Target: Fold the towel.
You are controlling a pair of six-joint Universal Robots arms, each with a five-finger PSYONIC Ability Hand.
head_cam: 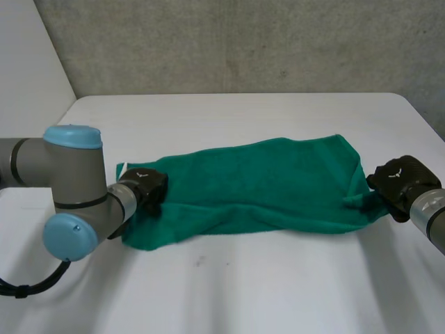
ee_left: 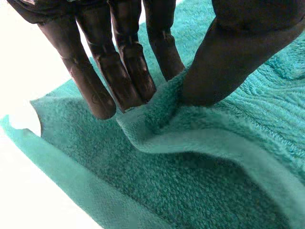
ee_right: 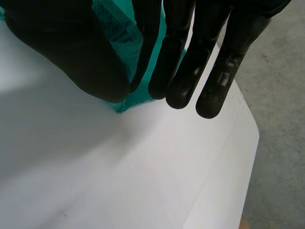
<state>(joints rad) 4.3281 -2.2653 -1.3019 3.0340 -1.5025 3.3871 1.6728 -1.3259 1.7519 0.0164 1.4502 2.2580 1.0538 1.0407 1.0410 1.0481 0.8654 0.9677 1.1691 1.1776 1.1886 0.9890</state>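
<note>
A green towel (head_cam: pixel 264 181) lies lengthwise across the middle of the white table (head_cam: pixel 243 292), loosely doubled with a rumpled front edge. My left hand (head_cam: pixel 146 186) is at the towel's left end. Under that hand a raised ridge of the towel (ee_left: pixel 157 114) is pinched between its straight fingers (ee_left: pixel 128 67) and the thumb. My right hand (head_cam: pixel 400 182) is at the towel's right end, near the front corner. There a strip of towel (ee_right: pixel 119 38) is clamped between the thumb and fingers (ee_right: pixel 181 62), with a small tip poking out below them.
My left arm's grey elbow with light-blue caps (head_cam: pixel 69 188) stands at the table's left side. Beyond my right hand's fingertips the table corner (ee_right: pixel 248 143) drops to a grey floor (ee_right: pixel 281 119). A grey wall (head_cam: pixel 243 42) runs behind the table.
</note>
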